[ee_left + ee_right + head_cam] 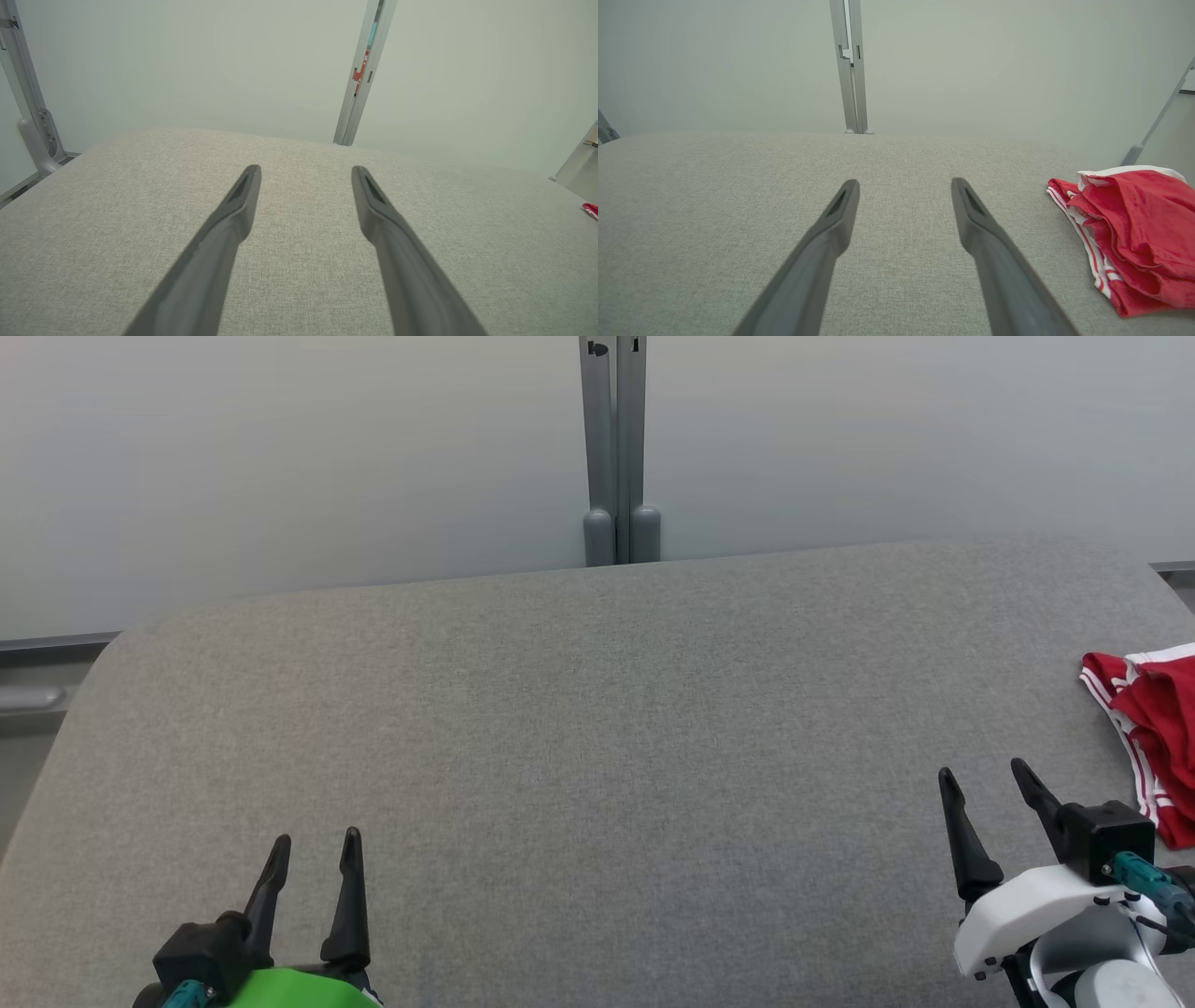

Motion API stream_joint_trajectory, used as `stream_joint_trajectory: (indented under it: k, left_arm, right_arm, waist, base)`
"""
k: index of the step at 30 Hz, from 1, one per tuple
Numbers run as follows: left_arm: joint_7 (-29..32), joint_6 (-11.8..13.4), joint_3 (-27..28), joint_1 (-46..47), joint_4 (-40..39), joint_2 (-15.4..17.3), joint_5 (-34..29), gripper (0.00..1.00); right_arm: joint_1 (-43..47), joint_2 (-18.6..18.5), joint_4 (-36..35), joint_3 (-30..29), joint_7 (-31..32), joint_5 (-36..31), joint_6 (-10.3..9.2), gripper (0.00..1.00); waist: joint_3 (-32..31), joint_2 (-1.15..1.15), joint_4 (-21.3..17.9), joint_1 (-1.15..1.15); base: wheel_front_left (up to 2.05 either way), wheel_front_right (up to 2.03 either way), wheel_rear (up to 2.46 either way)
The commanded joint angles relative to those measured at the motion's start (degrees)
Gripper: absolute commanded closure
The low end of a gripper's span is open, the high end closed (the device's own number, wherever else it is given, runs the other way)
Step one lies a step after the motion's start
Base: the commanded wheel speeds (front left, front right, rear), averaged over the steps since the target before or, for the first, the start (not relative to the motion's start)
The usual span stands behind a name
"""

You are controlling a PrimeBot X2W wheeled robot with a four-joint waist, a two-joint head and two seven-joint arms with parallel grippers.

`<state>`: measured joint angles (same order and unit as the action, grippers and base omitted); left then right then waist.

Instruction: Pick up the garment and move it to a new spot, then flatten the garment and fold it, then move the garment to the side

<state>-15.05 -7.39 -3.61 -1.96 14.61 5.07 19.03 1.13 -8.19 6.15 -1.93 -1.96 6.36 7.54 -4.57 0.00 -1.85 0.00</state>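
Observation:
The garment (pixel 1153 733) is red with white stripes and white trim. It lies bunched at the far right edge of the grey fabric table (pixel 597 709), partly cut off by the head view. In the right wrist view the garment (pixel 1134 233) sits to the right of my fingers. A sliver of it (pixel 591 210) shows at the right edge of the left wrist view. My right gripper (pixel 985 779) is open and empty, just left of the garment and not touching it. My left gripper (pixel 315 845) is open and empty at the lower left, far from the garment.
A grey post (pixel 616 448) stands behind the table's far edge against a pale wall. Grey frame rails (pixel 37 695) run beside the table at left. The table's rounded corners fall away at the back left and back right.

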Motion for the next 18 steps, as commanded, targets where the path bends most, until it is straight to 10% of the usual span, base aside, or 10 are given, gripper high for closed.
stream_joint_trajectory:
  k: [1,2,3,18]
  left_arm:
    - [-0.13,-0.08,0.22,-0.92,-0.2,0.39,0.05,0.0]
    - [-0.14,-0.08,0.18,-0.95,-0.23,0.42,0.13,0.0]
    - [0.01,0.01,-0.04,-0.06,0.18,-0.02,0.01,1.0]
    - [2.16,0.0,0.48,-0.96,4.52,-0.98,5.86,1.0]
  right_arm:
    - [0.26,-0.2,0.2,0.09,-0.33,0.12,-0.12,0.0]
    - [0.27,-0.19,0.26,0.09,-0.38,0.16,-0.12,0.0]
    - [0.04,0.06,0.24,0.02,-0.13,0.03,0.0,1.0]
    - [1.91,2.21,5.68,-0.17,1.18,6.92,0.0,1.0]
  waist:
    - [0.02,0.0,0.05,0.0]
    - [0.05,0.0,0.08,0.0]
    - [0.05,0.0,0.07,0.0]
    - [0.29,0.0,0.16,0.0]
  base:
    - [0.0,0.0,0.0]
    - [0.0,0.0,0.0]
    - [0.0,0.0,0.0]
    - [0.0,0.0,0.0]
